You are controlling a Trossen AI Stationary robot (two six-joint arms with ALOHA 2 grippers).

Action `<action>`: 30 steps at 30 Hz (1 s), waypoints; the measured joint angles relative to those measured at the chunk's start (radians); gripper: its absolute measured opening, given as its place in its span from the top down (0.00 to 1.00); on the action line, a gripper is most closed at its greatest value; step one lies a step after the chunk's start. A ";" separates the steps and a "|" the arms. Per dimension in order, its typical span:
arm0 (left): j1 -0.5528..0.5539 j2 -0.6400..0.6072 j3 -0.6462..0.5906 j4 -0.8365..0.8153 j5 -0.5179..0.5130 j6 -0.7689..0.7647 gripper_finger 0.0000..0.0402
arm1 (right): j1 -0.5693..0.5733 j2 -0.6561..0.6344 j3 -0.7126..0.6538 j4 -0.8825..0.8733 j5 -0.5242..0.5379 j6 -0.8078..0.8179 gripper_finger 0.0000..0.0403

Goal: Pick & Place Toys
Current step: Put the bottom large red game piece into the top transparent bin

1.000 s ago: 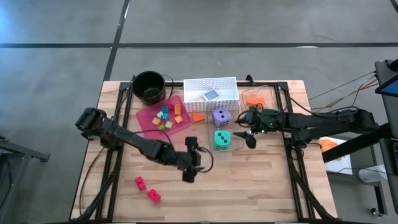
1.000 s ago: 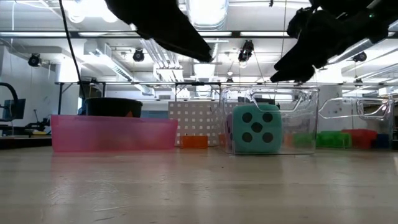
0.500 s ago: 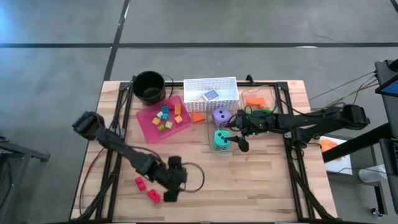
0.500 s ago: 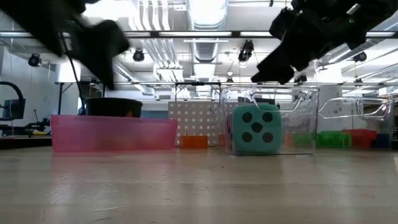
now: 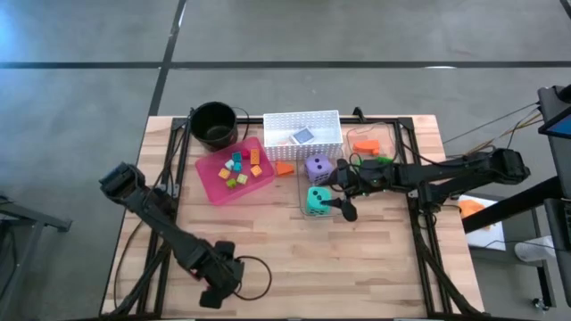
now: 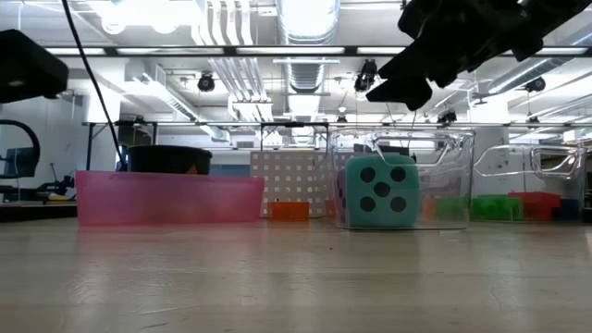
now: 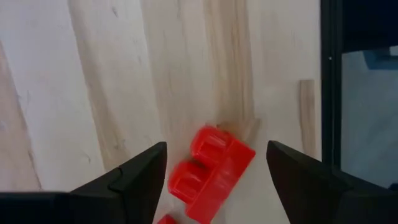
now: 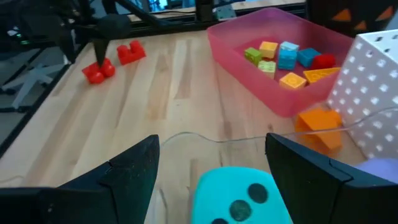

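Left jaws (image 7: 214, 171) spread above a red brick (image 7: 211, 172) on the bench (image 5: 375, 259); right jaws (image 8: 211, 163) spread over the teal die (image 8: 239, 194).

The desk (image 5: 375, 259) is pale wood planks with a black frame along its edges; on it stand a black round pot (image 5: 214, 123), a white perforated basket (image 5: 302, 129) and a pink tray (image 5: 234, 169); an orange brick (image 5: 284, 167) lies beside the tray; two red bricks (image 8: 112, 61) lie near the front left corner.
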 joint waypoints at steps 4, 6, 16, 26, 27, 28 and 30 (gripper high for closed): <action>-0.008 0.000 -0.013 0.003 0.023 -0.001 0.31 | 0.018 0.000 0.001 0.000 0.000 -0.009 0.27; -0.009 0.000 -0.025 0.001 0.037 0.012 0.31 | 0.023 0.000 0.005 0.000 0.000 -0.024 0.27; -0.015 0.001 -0.095 -0.001 0.052 0.058 0.31 | 0.025 -0.001 0.006 0.000 0.000 -0.034 0.27; -0.013 0.001 -0.201 0.189 0.024 0.061 0.31 | 0.025 -0.001 0.005 0.001 0.002 -0.035 0.27; -0.013 0.002 -0.207 0.190 0.015 0.062 0.31 | 0.025 -0.001 0.005 0.001 0.002 -0.035 0.27; -0.013 0.002 -0.209 0.198 0.008 0.061 0.31 | 0.025 -0.001 0.005 0.001 0.003 -0.034 0.27; -0.013 0.002 -0.209 0.200 -0.017 0.061 0.31 | 0.025 -0.001 0.005 0.001 0.003 -0.035 0.27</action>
